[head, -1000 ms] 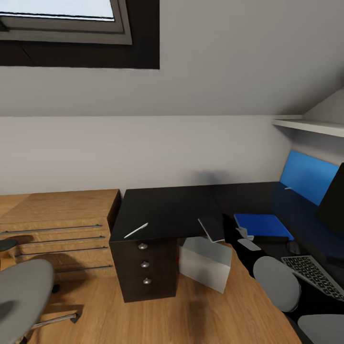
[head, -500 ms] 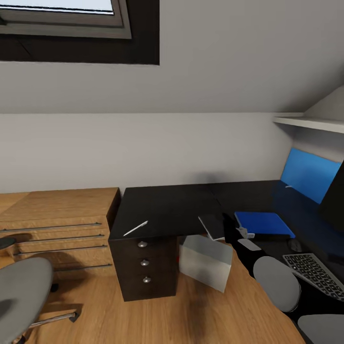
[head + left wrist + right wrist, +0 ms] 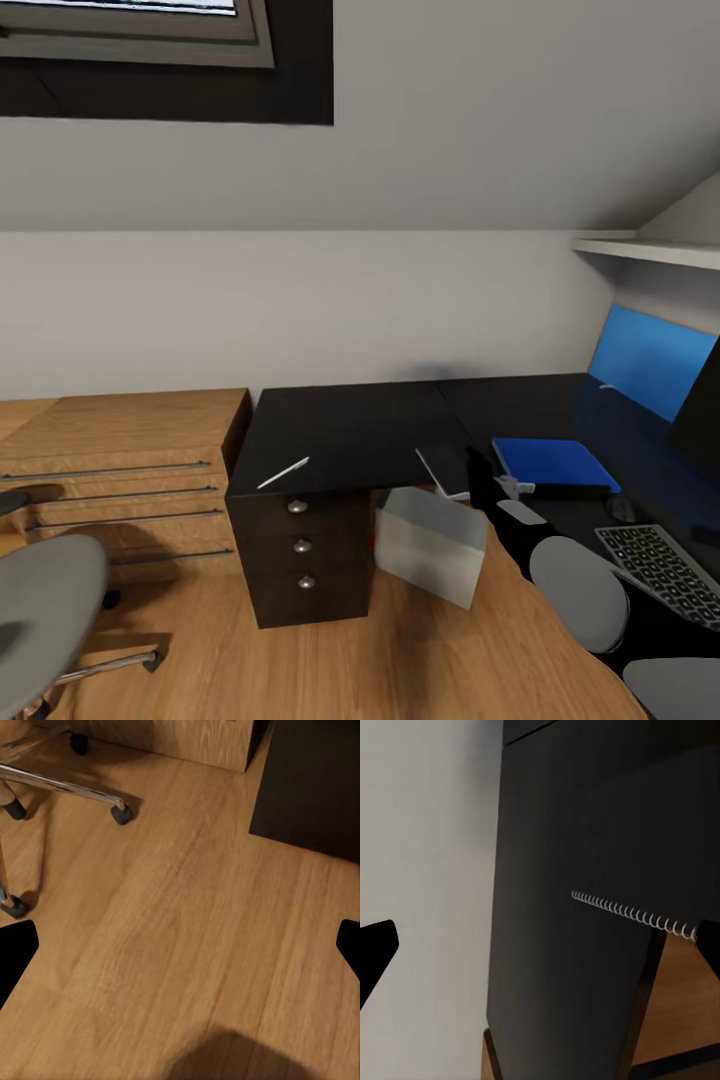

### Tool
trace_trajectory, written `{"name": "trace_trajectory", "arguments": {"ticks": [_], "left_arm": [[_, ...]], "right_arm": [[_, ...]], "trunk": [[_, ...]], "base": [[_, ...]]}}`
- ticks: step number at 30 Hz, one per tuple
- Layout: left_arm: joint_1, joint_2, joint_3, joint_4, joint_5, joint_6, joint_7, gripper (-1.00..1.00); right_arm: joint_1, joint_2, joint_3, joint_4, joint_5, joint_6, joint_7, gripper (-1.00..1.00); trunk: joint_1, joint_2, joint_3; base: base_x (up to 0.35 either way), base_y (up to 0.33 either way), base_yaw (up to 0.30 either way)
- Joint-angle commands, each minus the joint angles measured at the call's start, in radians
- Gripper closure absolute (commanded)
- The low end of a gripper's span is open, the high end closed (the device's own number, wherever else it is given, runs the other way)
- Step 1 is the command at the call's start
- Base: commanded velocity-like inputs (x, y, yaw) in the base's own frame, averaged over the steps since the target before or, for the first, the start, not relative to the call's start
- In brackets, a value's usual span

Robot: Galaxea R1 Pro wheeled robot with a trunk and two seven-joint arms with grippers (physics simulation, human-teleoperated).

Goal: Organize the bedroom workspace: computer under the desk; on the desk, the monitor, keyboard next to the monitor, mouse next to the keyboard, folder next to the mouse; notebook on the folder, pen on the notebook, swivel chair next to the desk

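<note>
Whole head view has slid slightly against the earlier frames: skylight sits higher, desk (image 3: 350, 430) a touch higher too; that is camera motion, nothing on the desk has shifted. Folder (image 3: 552, 465) already on the desk, notebook (image 3: 446, 471) beside it and overhanging the front edge, not stacked; pen (image 3: 284, 473) lies alone over the drawer unit, well apart from both; keyboard (image 3: 660, 570), mouse (image 3: 622, 510) and monitor (image 3: 700, 420) at the right end; computer (image 3: 430, 548) on the floor in the desk's knee space, tilted. Chair (image 3: 45, 620) stands off by the wooden chest (image 3: 110, 470), away from the desk. Left gripper (image 3: 180, 945) hangs over bare floor, fingers apart and empty, chair base (image 3: 67, 787) ahead of it; right gripper (image 3: 540, 937) also spread and empty, facing a dark panel, likely the desk. Step in hand, as I judge it: stacking the notebook on the folder. Next move calls for bringing the right gripper above the notebook, which lies ahead and lower than that gripper, taking its overhanging edge; pen after; chair last.
</note>
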Motion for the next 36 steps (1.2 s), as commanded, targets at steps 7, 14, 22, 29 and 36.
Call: {"name": "trace_trajectory", "arguments": {"ticks": [7, 14, 22, 29, 36], "left_arm": [[-0.001, 0.001, -0.005, -0.003, 0.001, 0.041, 0.008, -1.0], [-0.001, 0.001, -0.004, -0.003, 0.0, 0.099, 0.007, -1.0], [0.0, -0.005, -0.004, -0.003, -0.002, 0.118, 0.006, -1.0], [-0.007, -0.013, -0.005, -0.006, -0.005, 0.124, 0.003, -1.0], [-0.061, -0.021, -0.005, -0.01, -0.007, 0.141, 0.001, -1.0]], "right_arm": [[-0.001, -0.003, 0.001, 0.0, -0.011, 0.002, 0.006, -1.0], [-0.001, -0.008, 0.001, -0.002, -0.011, -0.001, 0.005, -1.0], [-0.001, -0.012, 0.001, -0.003, -0.012, -0.002, 0.001, -1.0], [-0.001, -0.013, 0.001, -0.004, -0.011, -0.001, -0.001, -1.0], [-0.001, -0.019, 0.001, -0.005, -0.011, 0.0, -0.002, -1.0]], "trunk": [[0.027, -0.05, -0.023], [0.054, -0.099, -0.045], [0.084, -0.155, -0.07], [0.111, -0.204, -0.092], [0.138, -0.253, -0.114]], "base": [[0.0, 0.0, 0.0], [0.0, 0.0, 0.0], [0.0, 0.0, 0.0], [0.0, 0.0, 0.0], [0.0, 0.0, 0.0]]}}
